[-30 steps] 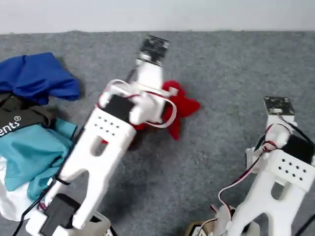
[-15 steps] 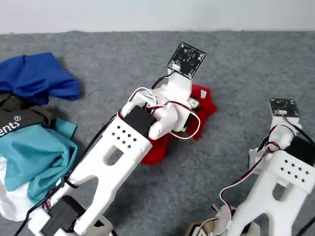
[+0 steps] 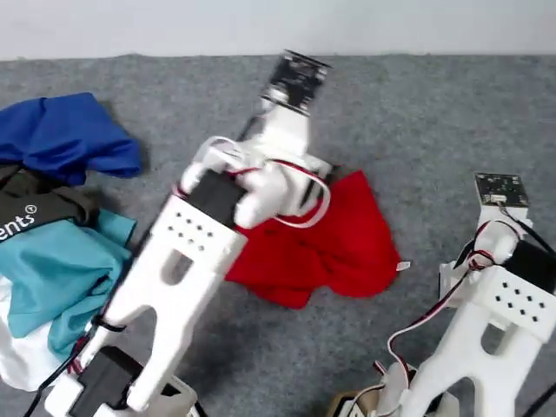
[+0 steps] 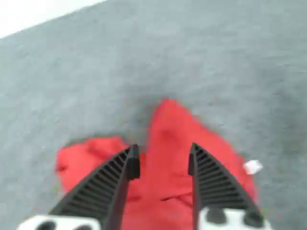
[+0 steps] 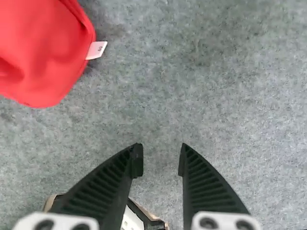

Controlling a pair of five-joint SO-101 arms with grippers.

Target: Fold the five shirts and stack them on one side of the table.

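At the left edge of the high view, four shirts lay in a messy heap: the blue shirt [image 3: 69,135] at the top, the black shirt [image 3: 43,208] under it, then the teal shirt [image 3: 61,269], and a bit of the white shirt [image 3: 17,365] in the lower left corner. None of them looked folded, so I think they were waiting there for their turn. The left arm [image 3: 200,252] ran from the bottom left up to the middle of the frame, so that it could get to the one shirt being worked on. In the left wrist view, the left gripper [image 4: 163,148] had its two black fingers spread apart, with nothing pinched between them. It hung just over the red shirt [image 3: 339,243], and the red cloth showed in the gap. The red shirt lay by itself in the middle of the grey table [image 3: 434,113], well apart from the heap. That gave it room to be laid flat. It was lumpy and crumpled, not folded, so the folding seemed to be only at its start. A small white tag [image 3: 401,265] stuck out at its right edge. At the lower right stood the right arm [image 3: 495,313], near the red shirt but not touching it. The right gripper [image 5: 161,147] also had its fingers a little apart and held nothing, and it pointed down at bare table just beside the tag. I think it stood close so it could help with that side of the shirt.
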